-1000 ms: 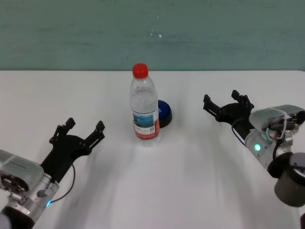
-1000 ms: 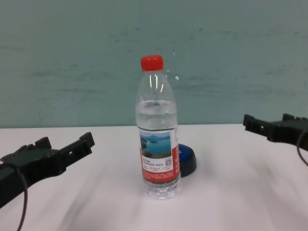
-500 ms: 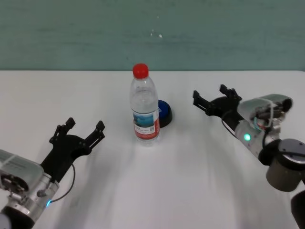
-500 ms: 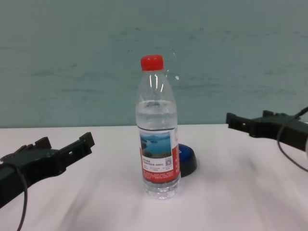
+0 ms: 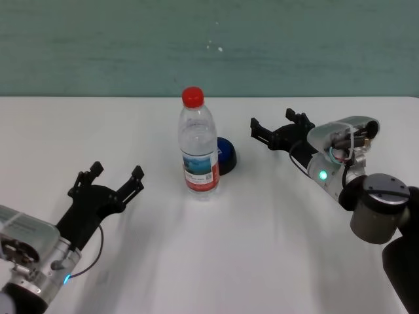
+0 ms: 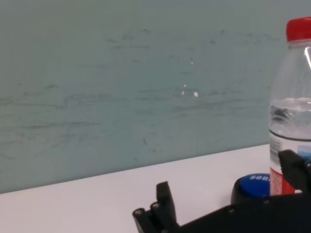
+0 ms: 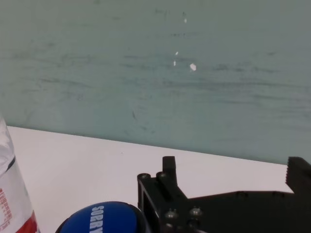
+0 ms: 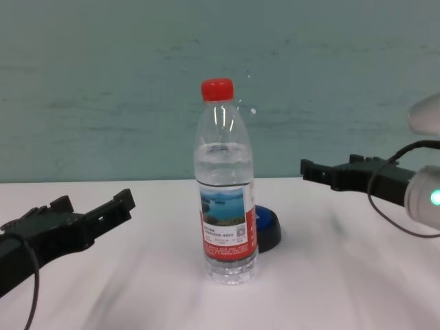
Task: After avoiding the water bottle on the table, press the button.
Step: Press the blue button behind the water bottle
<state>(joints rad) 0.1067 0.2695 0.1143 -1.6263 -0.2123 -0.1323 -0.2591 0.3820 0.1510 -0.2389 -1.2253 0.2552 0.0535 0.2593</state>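
Note:
The water bottle (image 5: 198, 147), clear with a red cap, stands upright mid-table, and the chest view has it (image 8: 225, 206) dead centre. Just behind it to the right, partly hidden by it, sits the blue button (image 5: 226, 155) on its black base. My right gripper (image 5: 272, 121) hovers open to the right of the button, a short gap away, touching nothing. The right wrist view shows the button (image 7: 102, 218) close beside one of its fingers (image 7: 167, 182). Over the near left of the white table (image 5: 262, 248), my left gripper (image 5: 116, 171) rests open and empty.
A teal wall runs along the table's far edge. The left wrist view takes in the bottle (image 6: 291, 111) and the button (image 6: 252, 187) beyond its own fingers (image 6: 163, 204).
My right gripper has moved left and slightly farther back, closing in on the button. The left arm, bottle and button have not moved.

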